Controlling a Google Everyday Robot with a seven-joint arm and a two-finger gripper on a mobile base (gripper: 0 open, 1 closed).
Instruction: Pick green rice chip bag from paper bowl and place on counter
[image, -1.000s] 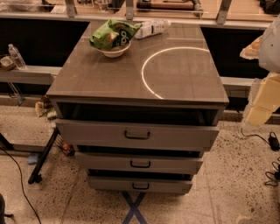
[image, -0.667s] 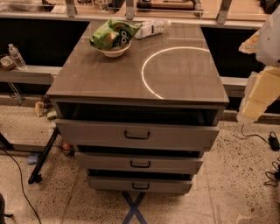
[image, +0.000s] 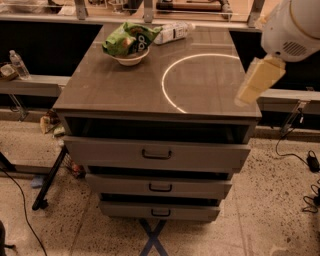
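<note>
The one camera looks down from above and in front of the drawer cabinet (image: 226, 176), facing its drawer fronts (image: 200, 156). It is tilted steeply enough that the counter (image: 125, 87) spreads across the upper half of the frame. It stands fairly near, and the floor (image: 272, 210) shows only along the bottom and sides. The paper bowl (image: 131, 58) with the green rice chip bag (image: 126, 41) lies far from the lens, at upper left of centre. The gripper (image: 257, 81) hangs nearer the lens, at the upper right.
</note>
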